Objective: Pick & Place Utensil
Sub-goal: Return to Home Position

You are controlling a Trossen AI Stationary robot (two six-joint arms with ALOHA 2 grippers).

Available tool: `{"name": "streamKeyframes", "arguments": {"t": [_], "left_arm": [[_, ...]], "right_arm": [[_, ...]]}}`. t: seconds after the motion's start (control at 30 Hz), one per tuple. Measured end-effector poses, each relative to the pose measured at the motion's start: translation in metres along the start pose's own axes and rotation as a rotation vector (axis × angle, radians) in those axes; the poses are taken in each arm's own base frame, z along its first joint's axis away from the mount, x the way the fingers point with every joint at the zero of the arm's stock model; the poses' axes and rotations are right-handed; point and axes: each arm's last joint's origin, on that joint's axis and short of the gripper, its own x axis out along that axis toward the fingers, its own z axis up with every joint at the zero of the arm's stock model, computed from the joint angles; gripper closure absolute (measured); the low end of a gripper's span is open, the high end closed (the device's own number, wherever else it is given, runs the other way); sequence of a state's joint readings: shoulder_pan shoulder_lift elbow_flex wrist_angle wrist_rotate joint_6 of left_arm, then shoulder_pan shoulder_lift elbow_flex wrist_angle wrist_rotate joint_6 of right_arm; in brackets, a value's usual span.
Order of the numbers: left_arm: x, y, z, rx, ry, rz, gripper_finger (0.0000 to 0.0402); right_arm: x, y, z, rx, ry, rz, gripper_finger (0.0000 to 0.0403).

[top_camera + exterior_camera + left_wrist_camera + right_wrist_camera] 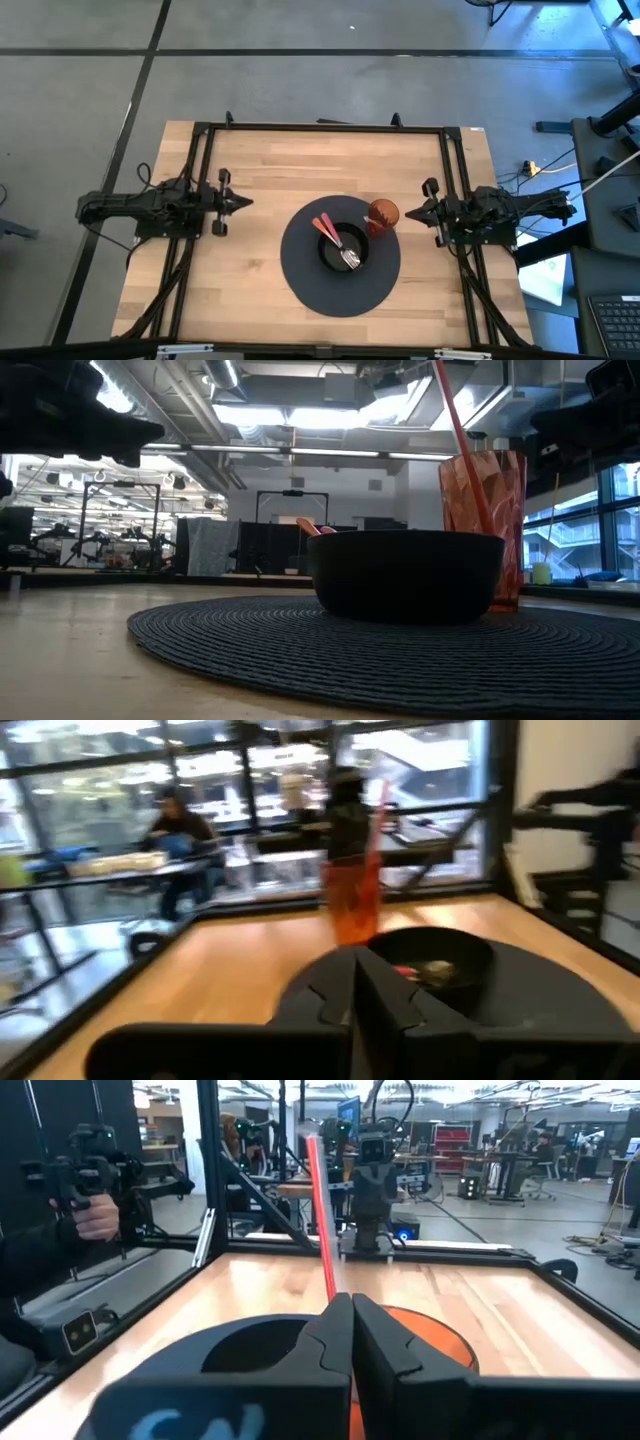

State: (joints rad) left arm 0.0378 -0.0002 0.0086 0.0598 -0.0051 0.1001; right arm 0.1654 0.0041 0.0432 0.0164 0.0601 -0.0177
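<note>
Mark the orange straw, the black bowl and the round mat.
orange straw (452, 410), low view, upper shaft.
black bowl (405, 575), low view, outer wall.
round mat (305, 280), high view, bare part beside the bowl.

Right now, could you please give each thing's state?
Black round bowl, upright, holding both utensils.
Orange-handled spoon, resting in the bowl.
Pink-handled fork, resting in the bowl.
Translucent brown cup, upright, holding the orange straw.
Left gripper, shut, empty, clear of the bowl.
Right gripper, shut, empty, beside the cup.

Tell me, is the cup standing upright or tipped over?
Upright. The cup stands on its base beside the black bowl, its open mouth facing up, with the orange straw leaning inside it.
</note>
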Motion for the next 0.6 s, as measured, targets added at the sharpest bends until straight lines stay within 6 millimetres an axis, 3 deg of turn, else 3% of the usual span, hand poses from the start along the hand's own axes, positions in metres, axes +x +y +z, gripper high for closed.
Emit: {"name": "streamKeyframes", "arguments": {"t": [0.6], "left_arm": [[0.001,-0.002,-0.005,-0.012,0.052,-0.033,0.0399]], "right_arm": [[0.003,0.0,-0.014,0.012,0.051,0.017,0.0402]]}}
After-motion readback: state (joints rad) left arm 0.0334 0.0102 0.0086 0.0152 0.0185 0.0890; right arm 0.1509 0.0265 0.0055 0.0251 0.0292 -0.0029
